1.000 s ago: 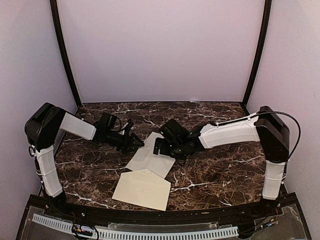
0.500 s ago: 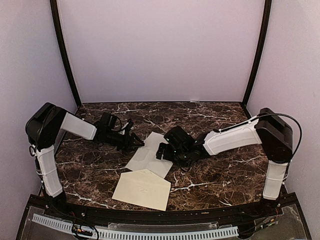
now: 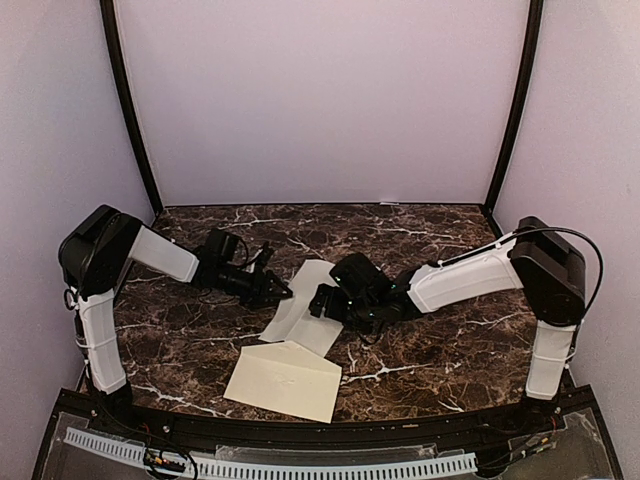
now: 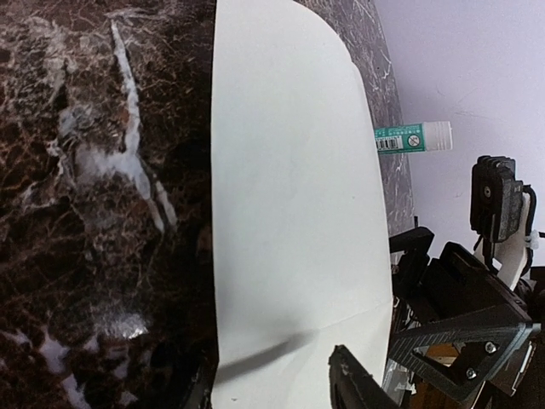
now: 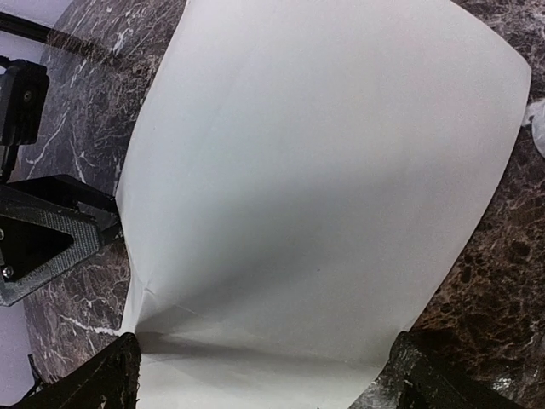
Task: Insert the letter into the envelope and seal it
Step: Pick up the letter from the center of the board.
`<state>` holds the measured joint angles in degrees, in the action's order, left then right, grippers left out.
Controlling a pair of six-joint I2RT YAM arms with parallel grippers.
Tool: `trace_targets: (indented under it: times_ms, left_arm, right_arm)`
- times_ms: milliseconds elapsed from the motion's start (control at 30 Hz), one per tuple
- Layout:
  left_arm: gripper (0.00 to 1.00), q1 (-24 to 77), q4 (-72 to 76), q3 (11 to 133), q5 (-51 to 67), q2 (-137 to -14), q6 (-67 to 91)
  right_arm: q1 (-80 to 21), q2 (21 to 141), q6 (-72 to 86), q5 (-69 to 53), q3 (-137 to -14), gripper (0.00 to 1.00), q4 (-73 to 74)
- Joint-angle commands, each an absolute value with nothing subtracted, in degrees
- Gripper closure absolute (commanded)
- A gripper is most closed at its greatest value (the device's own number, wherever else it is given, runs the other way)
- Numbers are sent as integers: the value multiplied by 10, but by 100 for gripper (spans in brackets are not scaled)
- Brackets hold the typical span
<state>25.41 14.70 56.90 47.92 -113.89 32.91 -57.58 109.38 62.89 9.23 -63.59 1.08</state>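
Observation:
The letter (image 3: 300, 303), a plain whitish sheet, lies mid-table and bows upward between my two grippers. It fills the left wrist view (image 4: 289, 196) and the right wrist view (image 5: 324, 170). My left gripper (image 3: 279, 290) is open at the sheet's left edge, and its fingertips (image 4: 353, 383) straddle that edge. My right gripper (image 3: 321, 301) is wide open at the sheet's right edge, with the paper between its fingers (image 5: 417, 375). The cream-yellow envelope (image 3: 285, 378) lies flat in front of the letter, flap pointing toward it, and no gripper touches it.
A white glue stick with a green label (image 4: 413, 136) lies on the dark marble table (image 3: 450, 340) beyond the letter. The right gripper's black body (image 4: 477, 324) shows in the left wrist view. Lilac walls and black posts (image 3: 125, 110) enclose the table.
The left gripper has moved slightly right at the letter's edge. The right gripper has dropped lower at the other edge. The sheet has narrowed and bowed up between them.

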Motion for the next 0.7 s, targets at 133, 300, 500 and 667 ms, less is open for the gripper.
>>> trace_targets:
  times_ms: [133, 300, 500, 667]
  left_arm:
    - [60, 257, 210, 552, 519, -1136, 368]
    - [67, 258, 224, 547, 526, -1134, 380]
    - [73, 258, 220, 543, 520, -1124, 378]
    - [78, 258, 208, 542, 513, -1095, 369]
  right_arm:
    - [-574, 1094, 630, 72, -618, 1, -12]
    - [-574, 1094, 626, 70, -620, 1, -23]
    - [-574, 1092, 630, 70, -615, 1, -24]
    - [-573, 1081, 628, 75, -609, 1, -24]
